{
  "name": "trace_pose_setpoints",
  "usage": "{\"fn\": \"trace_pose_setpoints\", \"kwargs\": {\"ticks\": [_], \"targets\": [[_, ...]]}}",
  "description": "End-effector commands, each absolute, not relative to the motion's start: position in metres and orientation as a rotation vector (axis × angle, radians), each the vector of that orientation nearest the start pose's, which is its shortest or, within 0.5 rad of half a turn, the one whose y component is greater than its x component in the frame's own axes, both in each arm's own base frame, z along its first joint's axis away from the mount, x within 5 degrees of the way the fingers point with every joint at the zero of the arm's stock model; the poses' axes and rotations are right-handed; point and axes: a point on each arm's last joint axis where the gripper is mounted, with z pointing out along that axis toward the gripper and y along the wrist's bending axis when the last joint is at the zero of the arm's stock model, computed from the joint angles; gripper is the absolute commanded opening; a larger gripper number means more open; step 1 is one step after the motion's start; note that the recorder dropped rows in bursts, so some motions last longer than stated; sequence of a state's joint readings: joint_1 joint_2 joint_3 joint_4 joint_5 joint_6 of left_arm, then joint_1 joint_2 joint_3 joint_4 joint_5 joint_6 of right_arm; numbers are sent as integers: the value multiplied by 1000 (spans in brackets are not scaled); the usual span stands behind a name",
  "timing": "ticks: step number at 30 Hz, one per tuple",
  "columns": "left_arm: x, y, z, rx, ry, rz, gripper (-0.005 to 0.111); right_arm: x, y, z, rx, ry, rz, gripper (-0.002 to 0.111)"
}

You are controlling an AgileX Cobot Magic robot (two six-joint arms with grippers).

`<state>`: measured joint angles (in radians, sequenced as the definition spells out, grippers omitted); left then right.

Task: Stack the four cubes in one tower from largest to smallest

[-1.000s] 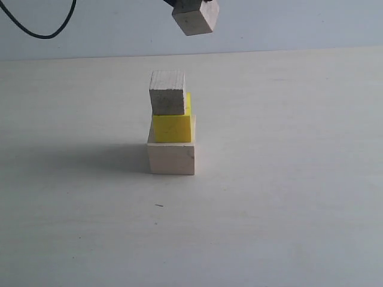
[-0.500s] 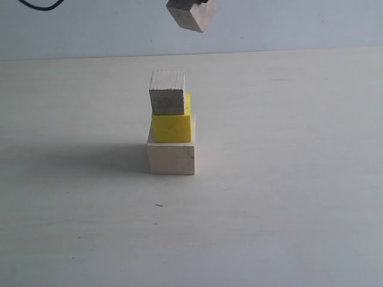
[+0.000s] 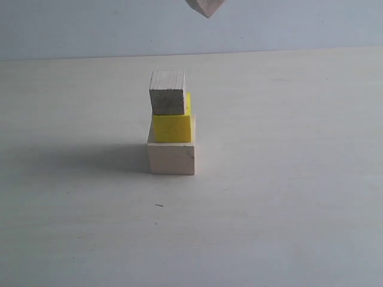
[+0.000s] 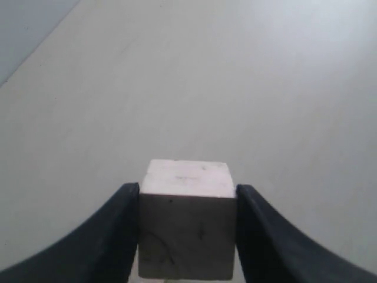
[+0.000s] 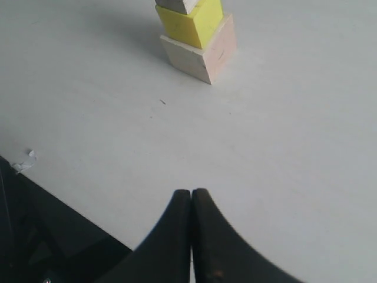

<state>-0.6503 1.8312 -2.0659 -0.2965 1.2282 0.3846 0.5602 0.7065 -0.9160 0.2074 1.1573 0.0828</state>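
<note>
Left gripper [image 4: 187,199] pinching the smallest cube [image 4: 187,221], high over the counter [image 3: 287,179]; three-cube stack [image 3: 169,119] lies below it, slightly leftward in exterior view; judged: close that offset before lowering; right gripper [image 5: 191,197] pressed together, empty, well apart from stack.
</note>
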Motion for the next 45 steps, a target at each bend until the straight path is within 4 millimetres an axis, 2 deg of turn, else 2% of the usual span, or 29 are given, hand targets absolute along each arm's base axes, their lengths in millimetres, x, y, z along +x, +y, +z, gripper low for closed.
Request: {"fn": "trace_pose_setpoints", "kwargs": {"ticks": [1, 4, 8, 14, 17, 19, 22, 24, 28, 33, 37, 42, 45], "targets": [[307, -232, 435, 1117, 2148, -542, 0, 77, 68, 363, -581, 2407, 544, 0], [308, -212, 435, 1077, 2172, -564, 0, 77, 68, 363, -580, 2406, 547, 0], [306, -190, 417, 984, 2203, -604, 0, 77, 69, 363, -579, 2402, 548, 0], [288, -164, 389, 666, 2014, -598, 0, 79, 69, 365, -567, 2373, 556, 0], [276, -153, 378, 374, 1877, -649, 0, 80, 70, 365, -564, 2363, 558, 0], [270, -140, 367, 183, 1813, -613, 0, 80, 70, 366, -562, 2358, 559, 0], [259, -131, 363, 147, 1773, -545, 0, 80, 70, 366, -559, 2357, 558, 0], [255, -129, 366, 65, 1774, -614, 0, 80, 70, 366, -558, 2354, 559, 0], [256, -124, 373, -291, 1747, -830, 0, 81, 71, 367, -554, 2345, 562, 0], [258, -120, 380, -548, 1679, -991, 0, 83, 71, 366, -554, 2351, 560, 0], [260, -117, 400, -703, 1566, -1120, 0, 83, 72, 366, -557, 2353, 559, 0], [258, -118, 441, -674, 1465, -1225, 0, 83, 72, 365, -558, 2357, 558, 0], [252, -123, 465, -508, 1468, -1219, 0, 83, 72, 365, -558, 2357, 558, 0]]}}
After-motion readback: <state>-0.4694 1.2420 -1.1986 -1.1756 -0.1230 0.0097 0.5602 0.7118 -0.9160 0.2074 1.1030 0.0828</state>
